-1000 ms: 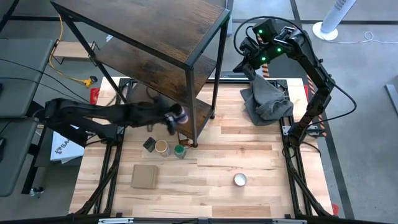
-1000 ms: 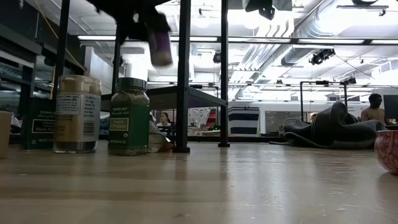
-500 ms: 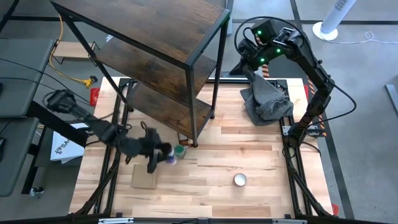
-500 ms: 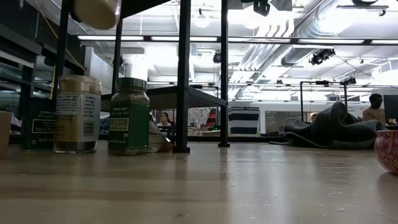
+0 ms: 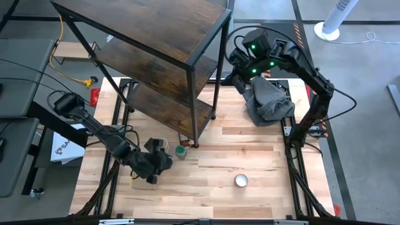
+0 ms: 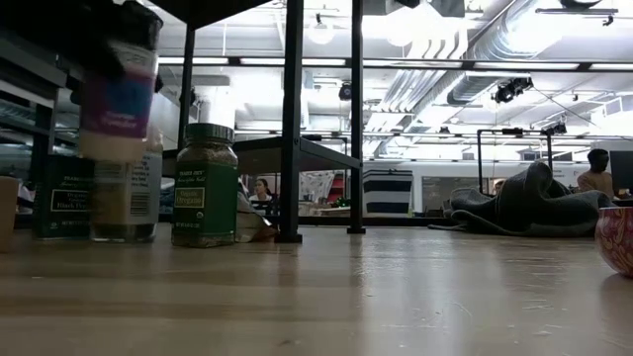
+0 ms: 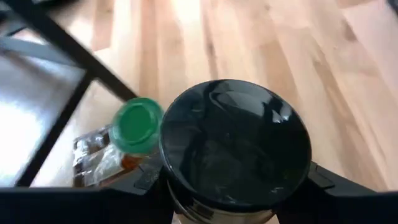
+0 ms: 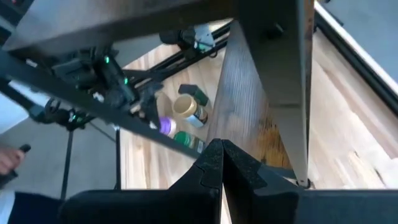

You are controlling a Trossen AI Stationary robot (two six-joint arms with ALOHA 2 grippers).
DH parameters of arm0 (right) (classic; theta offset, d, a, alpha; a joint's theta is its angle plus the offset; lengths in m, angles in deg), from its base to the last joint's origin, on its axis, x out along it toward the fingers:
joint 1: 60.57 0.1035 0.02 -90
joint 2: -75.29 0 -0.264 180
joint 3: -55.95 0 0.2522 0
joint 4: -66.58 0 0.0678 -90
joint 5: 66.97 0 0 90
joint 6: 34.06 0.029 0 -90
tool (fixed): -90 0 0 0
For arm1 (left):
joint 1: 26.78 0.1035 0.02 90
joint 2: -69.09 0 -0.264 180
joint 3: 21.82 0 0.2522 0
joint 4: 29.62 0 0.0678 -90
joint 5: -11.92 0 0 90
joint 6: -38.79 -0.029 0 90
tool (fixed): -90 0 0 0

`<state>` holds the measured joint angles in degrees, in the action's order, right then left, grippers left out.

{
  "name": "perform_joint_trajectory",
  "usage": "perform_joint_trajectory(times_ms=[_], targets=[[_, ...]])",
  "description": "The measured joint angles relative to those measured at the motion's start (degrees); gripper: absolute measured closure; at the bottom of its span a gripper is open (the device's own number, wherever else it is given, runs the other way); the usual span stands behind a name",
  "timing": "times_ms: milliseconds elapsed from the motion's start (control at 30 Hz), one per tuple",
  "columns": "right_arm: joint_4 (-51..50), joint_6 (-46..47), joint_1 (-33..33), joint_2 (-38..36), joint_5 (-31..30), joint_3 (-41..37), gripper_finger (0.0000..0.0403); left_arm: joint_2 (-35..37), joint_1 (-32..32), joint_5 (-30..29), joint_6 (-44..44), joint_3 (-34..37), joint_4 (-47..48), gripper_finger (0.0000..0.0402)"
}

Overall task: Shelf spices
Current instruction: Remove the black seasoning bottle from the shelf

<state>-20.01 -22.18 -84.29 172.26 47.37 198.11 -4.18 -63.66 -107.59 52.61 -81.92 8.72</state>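
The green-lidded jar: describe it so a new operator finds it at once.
Find the tall dark-wood shelf at the table's far left. The green-lidded jar stands on the table by the shelf's front leg, beside the tan-lidded jar. It alone has a green lid, green label and dark greenish contents.

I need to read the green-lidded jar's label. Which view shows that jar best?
The low view: the green-lidded jar stands side-on, label facing. High view and left wrist view show only its lid; in the right wrist view it's tiny.

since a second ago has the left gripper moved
Yes. In the high view the left gripper, shut on the dark-capped jar, has pulled away from the shelf toward the table's front edge, left of the green-lidded jar.
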Motion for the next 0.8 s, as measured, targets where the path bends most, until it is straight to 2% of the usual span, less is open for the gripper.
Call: perform_joint_trajectory(times_ms=[100, 233, 433, 800], targets=[[1.07, 1.68, 1.61, -0.02, -2.04, 0.02, 0.0403, 2.29, 0.97, 1.77, -0.46, 2.13, -2.56, 0.0212], [1.04, 1.77, 3.17, -0.02, -3.5, 0.02, 0.0403, 3.9, 1.37, 4.86, 3.81, 5.62, -8.38, 0.0212], [0.81, -0.26, 4.01, -0.02, -4.33, 0.02, 0.0403, 2.75, 1.68, 5.37, 5.19, 11.21, -24.33, 0.0209], [-2.44, -5.73, 3.88, -0.02, -4.26, 0.02, 0.0403, -3.61, 1.8, 4.21, 13.22, 11.67, -27.98, 0.0157]])
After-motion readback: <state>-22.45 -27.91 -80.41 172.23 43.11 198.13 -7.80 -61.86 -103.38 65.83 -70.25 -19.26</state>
